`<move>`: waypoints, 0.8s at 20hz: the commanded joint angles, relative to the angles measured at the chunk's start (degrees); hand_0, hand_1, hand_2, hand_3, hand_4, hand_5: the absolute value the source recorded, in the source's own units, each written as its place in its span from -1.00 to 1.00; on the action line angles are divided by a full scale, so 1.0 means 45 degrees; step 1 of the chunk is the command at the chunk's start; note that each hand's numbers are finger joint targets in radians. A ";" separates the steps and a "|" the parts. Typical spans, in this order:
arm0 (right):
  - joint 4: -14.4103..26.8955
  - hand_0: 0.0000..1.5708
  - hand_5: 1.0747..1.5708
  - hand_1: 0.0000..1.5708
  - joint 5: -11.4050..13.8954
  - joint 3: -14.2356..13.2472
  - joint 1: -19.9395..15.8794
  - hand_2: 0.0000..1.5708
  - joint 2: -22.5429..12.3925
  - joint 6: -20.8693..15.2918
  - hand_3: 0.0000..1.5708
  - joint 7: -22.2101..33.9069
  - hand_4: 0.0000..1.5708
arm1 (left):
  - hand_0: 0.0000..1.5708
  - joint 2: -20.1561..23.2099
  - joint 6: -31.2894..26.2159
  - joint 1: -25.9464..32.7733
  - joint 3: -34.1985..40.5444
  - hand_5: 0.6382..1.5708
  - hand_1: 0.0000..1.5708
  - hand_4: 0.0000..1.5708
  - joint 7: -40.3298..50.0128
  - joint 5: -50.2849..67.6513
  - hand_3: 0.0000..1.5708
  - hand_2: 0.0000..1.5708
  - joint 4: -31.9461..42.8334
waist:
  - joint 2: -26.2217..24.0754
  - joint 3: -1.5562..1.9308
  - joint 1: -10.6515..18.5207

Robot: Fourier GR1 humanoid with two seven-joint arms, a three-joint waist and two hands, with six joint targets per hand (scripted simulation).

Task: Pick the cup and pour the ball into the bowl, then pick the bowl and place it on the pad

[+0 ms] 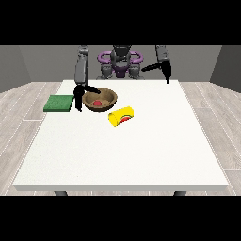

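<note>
Bright, even light – soft, faint shadows under the table (141, 155) – no glare

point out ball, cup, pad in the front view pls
ball (97, 103), front view: on its red top, inside the bowl.
cup (122, 116), front view: on the yellow side wall; it lies tipped over.
pad (59, 103), front view: on the middle of its green top.

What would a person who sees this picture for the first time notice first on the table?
Probably the yellow cup, which lies on its side near the table's middle, just in front of the brown bowl. Next, the red ball inside that bowl, with the hand at the view's left reaching down at the bowl's rim. The green pad lies flat at the table's left edge, beside the bowl.
</note>
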 commanded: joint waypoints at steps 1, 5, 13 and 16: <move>0.0706 -1.00 0.96 -1.00 0.0147 0.0386 -0.0182 -1.00 0.0275 -0.0068 -1.00 -0.0254 -0.92 | -1.00 0.0395 -0.0480 -0.0100 0.0604 0.99 -1.00 -1.00 0.0664 0.0359 -1.00 -1.00 -0.0327 | -0.0362 -0.0003 -0.0332; 0.1557 0.00 0.85 0.00 -0.0676 -0.1067 -0.0220 -0.50 0.0050 -0.1636 -1.00 0.0394 -0.44 | -1.00 0.0626 -0.0611 -0.0733 0.0388 1.00 -1.00 -1.00 0.0245 0.0260 -1.00 -1.00 -0.1053 | 0.1306 0.0009 0.0585; 0.1507 1.00 0.97 1.00 0.3035 0.1185 0.0799 1.00 -0.1074 -0.5924 0.89 0.1746 0.18 | -1.00 0.0353 -0.1033 -0.0938 0.0012 0.88 -1.00 -0.09 0.0373 0.0402 -1.00 -1.00 -0.0915 | 0.0704 -0.0064 0.1512; 0.1086 1.00 0.98 1.00 0.3421 0.1670 0.0046 1.00 -0.0985 -0.6541 0.60 0.3698 0.14 | -1.00 0.0281 -0.1085 -0.0682 0.0251 0.77 -1.00 0.14 0.0327 0.0575 -1.00 -1.00 -0.0010 | -0.0195 -0.0073 0.1200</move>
